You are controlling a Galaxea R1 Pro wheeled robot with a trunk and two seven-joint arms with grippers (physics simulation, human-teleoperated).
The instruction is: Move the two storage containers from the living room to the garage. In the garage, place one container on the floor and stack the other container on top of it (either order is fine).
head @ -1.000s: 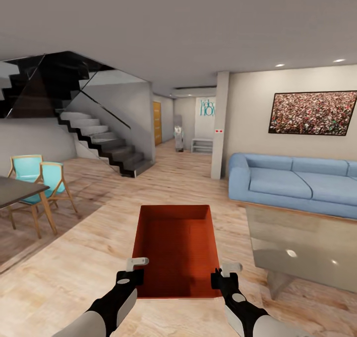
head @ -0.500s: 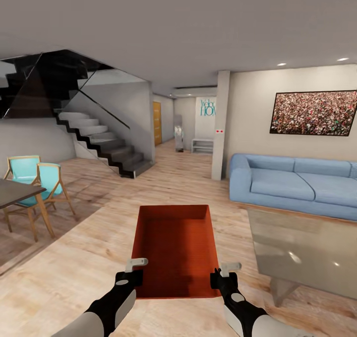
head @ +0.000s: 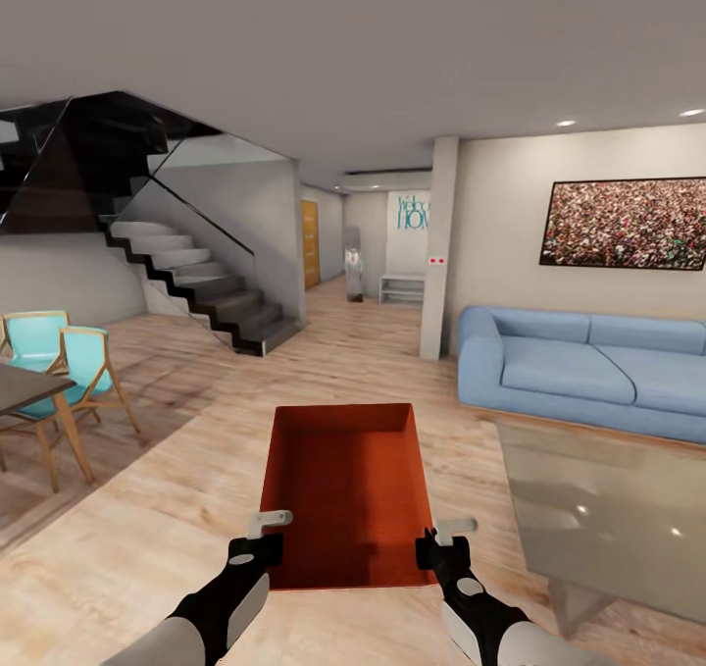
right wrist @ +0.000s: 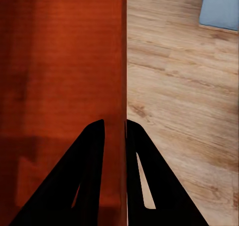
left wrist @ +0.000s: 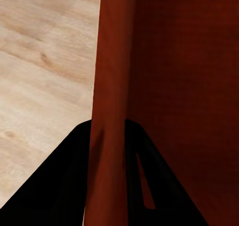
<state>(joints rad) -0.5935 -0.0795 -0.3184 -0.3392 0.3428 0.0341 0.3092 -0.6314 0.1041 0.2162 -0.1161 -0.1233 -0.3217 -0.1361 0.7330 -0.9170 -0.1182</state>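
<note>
An orange-red storage container (head: 343,489) hangs in front of me over the light wood plank floor (head: 147,548) of the living room, open side up and with nothing inside. My left gripper (head: 263,538) is shut on its left wall (left wrist: 112,86). On the opposite wall (right wrist: 123,61) my right gripper (head: 439,543) is shut, a finger on each side. The second container is out of view.
A glass coffee table (head: 608,509) stands close at the right, with the blue sofa (head: 579,362) behind it. A dark dining table (head: 25,391) and turquoise chairs (head: 78,362) are at the left. A staircase (head: 196,283) and a hallway with a wooden door (head: 310,244) lie ahead.
The whole view has shifted: the chairs and dining table slid left and the sofa and coffee table slid right and nearer. The container and both grippers keep their place in the picture.
</note>
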